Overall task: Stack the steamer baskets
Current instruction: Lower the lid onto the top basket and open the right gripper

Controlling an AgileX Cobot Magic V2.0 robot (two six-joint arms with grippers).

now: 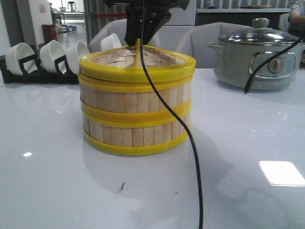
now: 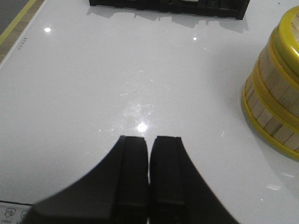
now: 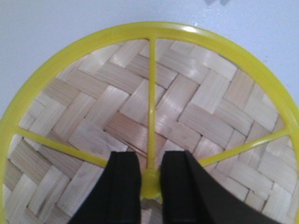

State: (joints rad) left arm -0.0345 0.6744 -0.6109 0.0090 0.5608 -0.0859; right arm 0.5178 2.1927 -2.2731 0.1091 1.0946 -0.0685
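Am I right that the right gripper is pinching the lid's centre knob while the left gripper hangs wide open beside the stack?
Not quite: the left gripper is shut and empty, per the left wrist view. The right gripper does straddle the lid hub.

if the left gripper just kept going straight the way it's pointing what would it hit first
Likely the black rack at the far table edge. The left gripper, shut, points over bare white table; the stacked steamer baskets sit off to one side.
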